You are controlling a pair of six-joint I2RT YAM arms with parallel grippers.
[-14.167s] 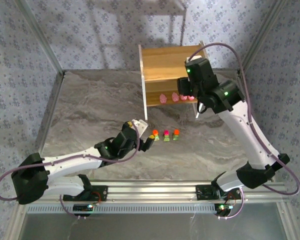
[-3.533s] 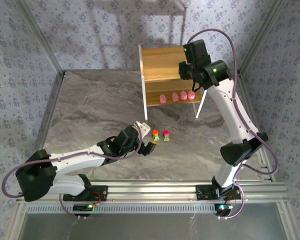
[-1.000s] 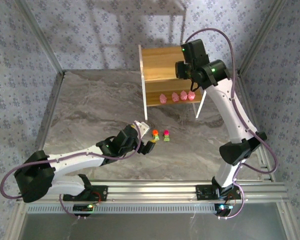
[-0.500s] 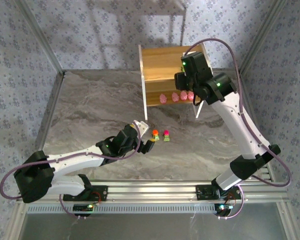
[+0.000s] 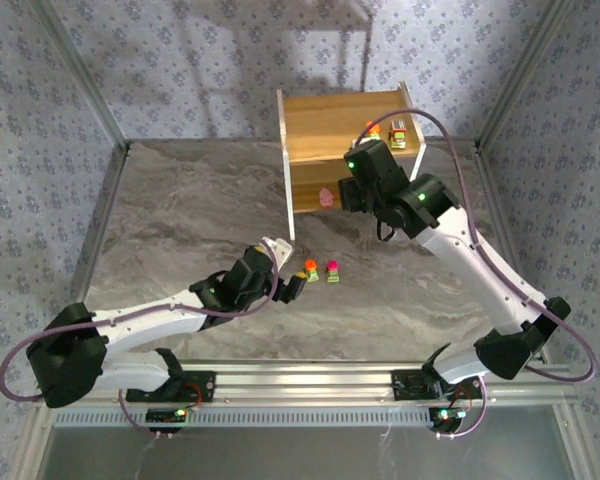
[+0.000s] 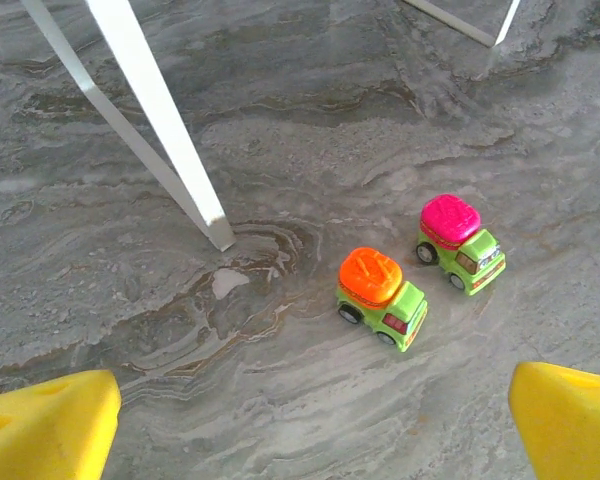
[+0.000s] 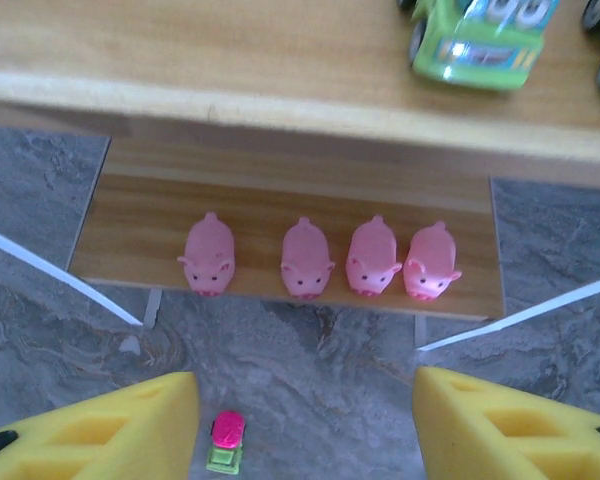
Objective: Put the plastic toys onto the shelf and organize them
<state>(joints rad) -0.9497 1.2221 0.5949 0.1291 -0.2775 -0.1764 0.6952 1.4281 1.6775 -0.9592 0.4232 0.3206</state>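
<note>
Our right pincer [image 7: 305, 420] hangs before the shelf [image 7: 230, 60], its yellow fingers [image 7: 100, 430] spread wide with nothing between them. On the lower tier we see four pink pigs [image 7: 307, 259] in a row along the front edge, snouts facing outward. Two green-based cars [image 5: 399, 133] stand close together at the right end of the top tier. Our left pincer [image 6: 310, 415] is also wide and empty, low over the grey marbled surface [image 6: 280, 100]. Just ahead of it stand the orange-topped car [image 6: 380, 293] and the magenta-topped car [image 6: 458, 242], side by side but not touching, near a white shelf leg [image 6: 160, 120].
</note>
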